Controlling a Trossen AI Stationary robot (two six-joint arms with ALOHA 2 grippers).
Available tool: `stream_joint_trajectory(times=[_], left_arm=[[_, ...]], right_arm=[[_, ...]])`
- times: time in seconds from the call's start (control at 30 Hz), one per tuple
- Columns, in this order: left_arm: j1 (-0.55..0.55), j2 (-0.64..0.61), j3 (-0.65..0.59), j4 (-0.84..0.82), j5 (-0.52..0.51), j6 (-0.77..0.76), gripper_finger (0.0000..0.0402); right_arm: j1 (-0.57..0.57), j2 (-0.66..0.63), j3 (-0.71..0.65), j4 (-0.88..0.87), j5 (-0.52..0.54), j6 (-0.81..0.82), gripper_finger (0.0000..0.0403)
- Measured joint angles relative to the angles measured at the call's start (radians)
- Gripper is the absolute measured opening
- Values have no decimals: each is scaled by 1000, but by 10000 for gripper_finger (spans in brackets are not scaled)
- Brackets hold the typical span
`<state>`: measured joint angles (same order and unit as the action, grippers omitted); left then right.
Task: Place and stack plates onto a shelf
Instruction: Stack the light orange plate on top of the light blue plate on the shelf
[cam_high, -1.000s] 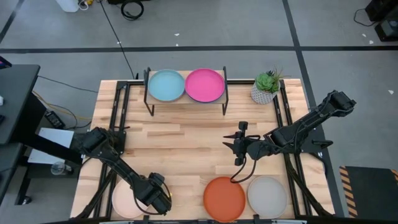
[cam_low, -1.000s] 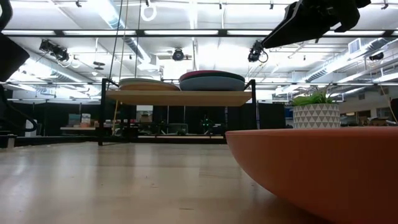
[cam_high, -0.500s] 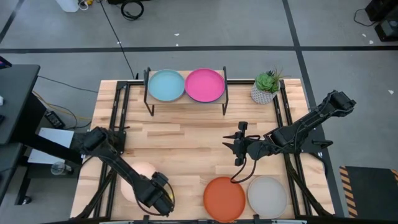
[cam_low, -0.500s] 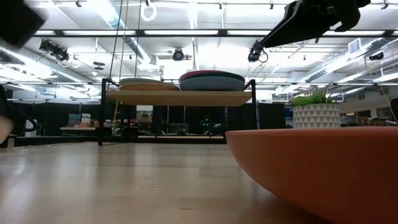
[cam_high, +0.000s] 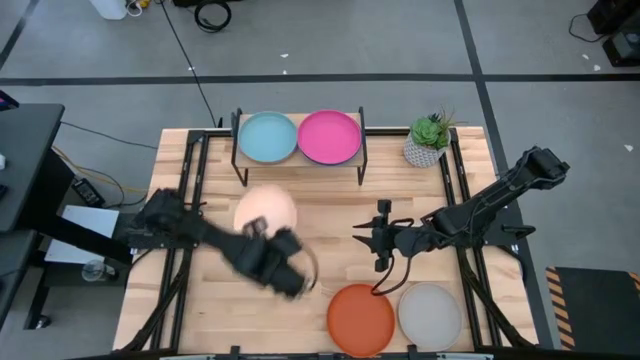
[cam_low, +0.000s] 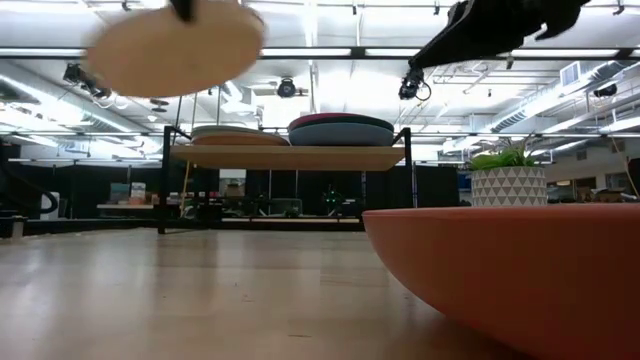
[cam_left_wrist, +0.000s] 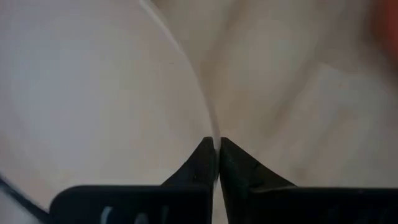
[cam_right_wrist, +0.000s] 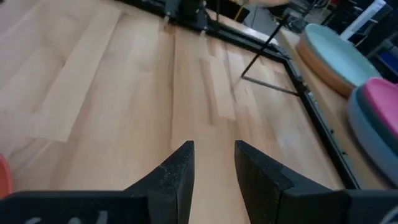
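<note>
1. Grey floor with dark seam lines surrounds the light wood surface.
2. A black desk stands left.
3. Long ceiling lights glow above dark far partitions.

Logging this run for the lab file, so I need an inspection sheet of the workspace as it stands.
Surface: wooden table, bare in the middle.
Job's things: shelf carries light teal plate and pink plate on top; orange plate and grey plate at near edge; cream plate lifted.
Clutter: potted plant.
Hands: left hand shut on cream plate's rim; right hand open, empty.
Cables: black cable on floor.
Surroundings: grey floor, black desk at left.
</note>
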<state>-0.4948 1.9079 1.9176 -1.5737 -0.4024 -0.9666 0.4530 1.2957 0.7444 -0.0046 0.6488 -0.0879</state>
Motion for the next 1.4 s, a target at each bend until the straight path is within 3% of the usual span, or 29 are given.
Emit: stream_joint_trajectory(times=[0.27,0.57,0.8,1.07,1.23,1.4], left_arm=[[302,-32,1,4,-3,487,15],[583,-85,12,3,10,843,15],[768,-82,11,2,100,1105,16],[889,-81,-36,2,235,1195,16],[897,-80,-106,6,233,1230,16],[872,-79,-126,6,152,1236,26]], right_arm=[[5,80,0,5,54,28,121],[16,69,0,-1,113,45,121],[20,70,0,-11,110,114,121],[40,70,0,-34,109,161,121],[42,70,0,-38,109,166,121],[42,70,0,-36,115,167,121]])
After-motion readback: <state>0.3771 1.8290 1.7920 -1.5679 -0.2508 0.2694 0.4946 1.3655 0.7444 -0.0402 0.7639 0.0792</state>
